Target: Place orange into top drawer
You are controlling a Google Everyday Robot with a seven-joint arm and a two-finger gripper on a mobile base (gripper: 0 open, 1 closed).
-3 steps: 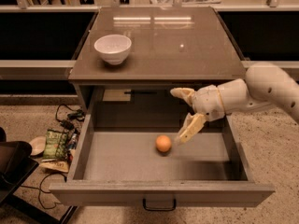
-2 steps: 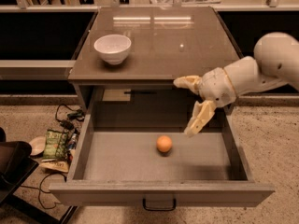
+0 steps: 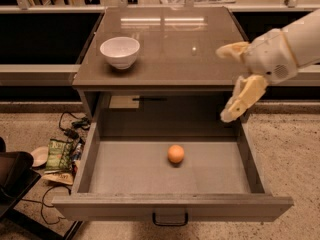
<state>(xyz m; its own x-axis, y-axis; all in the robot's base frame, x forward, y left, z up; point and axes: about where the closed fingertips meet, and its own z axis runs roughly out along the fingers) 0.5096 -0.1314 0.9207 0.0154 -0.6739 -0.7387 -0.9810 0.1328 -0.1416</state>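
The orange (image 3: 175,153) lies on the flat grey floor of the open top drawer (image 3: 125,171), a little right of its middle. The drawer is pulled fully out, with a small dark handle (image 3: 170,219) on its front. My gripper (image 3: 228,81) hangs above the drawer's right rear corner, up and to the right of the orange and well apart from it. Its two pale fingers (image 3: 244,98) are spread and hold nothing.
A white bowl (image 3: 120,51) stands on the cabinet top (image 3: 175,44) at the left. Cables, a snack bag (image 3: 59,155) and a dark object lie on the floor left of the drawer. Dark shelving runs behind the cabinet.
My gripper has risen and pulled back to the right, out of the drawer. The orange stays where it lay on the drawer floor.
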